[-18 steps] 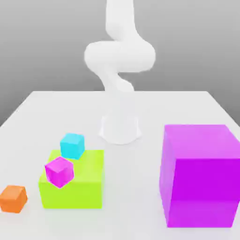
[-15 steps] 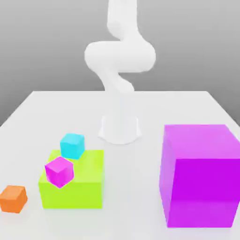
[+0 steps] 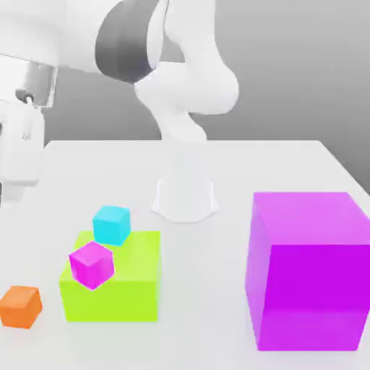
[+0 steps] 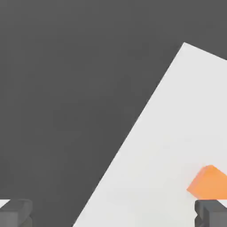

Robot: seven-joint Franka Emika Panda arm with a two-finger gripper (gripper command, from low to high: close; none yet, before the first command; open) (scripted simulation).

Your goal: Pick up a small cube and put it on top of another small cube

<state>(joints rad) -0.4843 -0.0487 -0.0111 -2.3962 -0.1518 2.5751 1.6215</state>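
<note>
Approach phase: gripper (image 4: 113,213), jaws spread wide w/ nothing between, hangs above the white table's (image 3: 238,166) edge w/ the small orange cube (image 3: 20,306) just beside one fingertip (image 4: 212,212); best centre over cube, square to its faces, then descend.

The white arm (image 3: 181,87) rises from its base at the far middle of the table and bends over toward the exterior view's left, its hand hanging high at that edge; the gripper (image 4: 113,213) stands wide open, both dark fingertips (image 4: 16,212) far apart
</note>
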